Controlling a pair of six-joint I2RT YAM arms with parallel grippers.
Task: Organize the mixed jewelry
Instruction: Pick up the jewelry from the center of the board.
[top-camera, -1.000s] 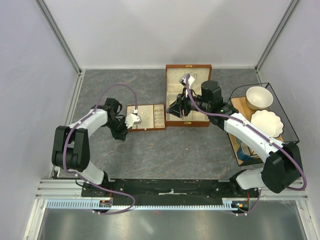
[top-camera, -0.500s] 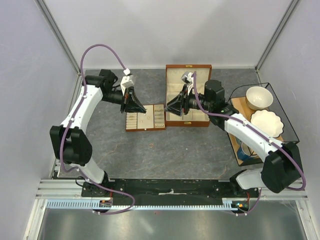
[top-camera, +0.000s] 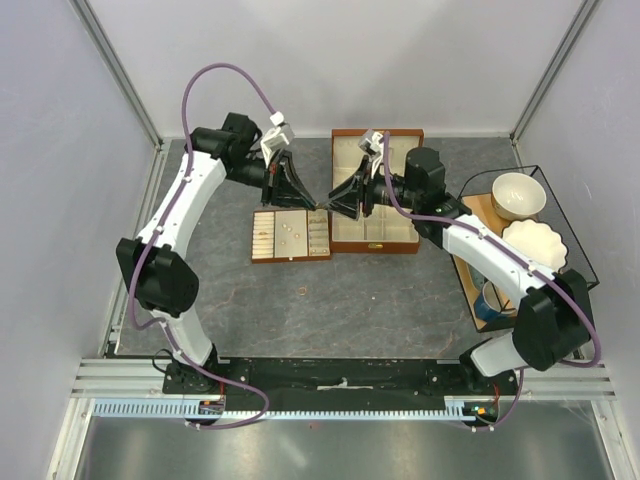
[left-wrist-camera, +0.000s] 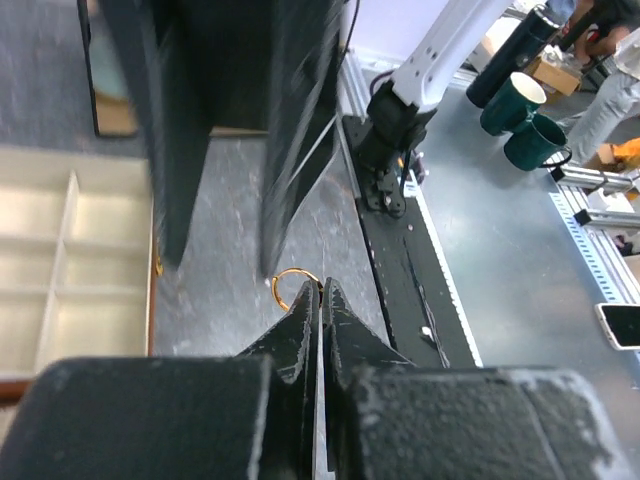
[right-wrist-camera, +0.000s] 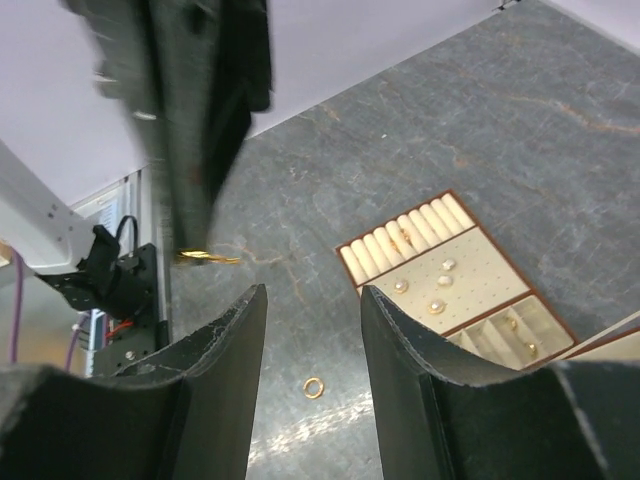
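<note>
My left gripper (top-camera: 313, 204) (left-wrist-camera: 320, 286) is shut with a thin gold ring (left-wrist-camera: 293, 284) (right-wrist-camera: 206, 259) pinched at its fingertips. It hangs in the air between the slotted tray (top-camera: 262, 236) and the wooden box (top-camera: 376, 246). My right gripper (top-camera: 333, 200) (right-wrist-camera: 313, 292) is open, empty and faces the left one tip to tip, just short of the ring. Another gold ring (top-camera: 302, 291) (right-wrist-camera: 314, 387) lies loose on the table in front of the tray. Several small pale pieces (right-wrist-camera: 437, 306) sit in the tray.
The open box has cream-lined compartments (left-wrist-camera: 60, 260). On the right, a wire basket (top-camera: 570, 225) holds a bowl (top-camera: 518, 195) and a scalloped plate (top-camera: 533, 245), with a blue cup (top-camera: 488, 302) below them.
My left arm has swung up from the tray's left end to the gap between tray and box, carrying the ring. My right gripper has stayed almost where it was.
</note>
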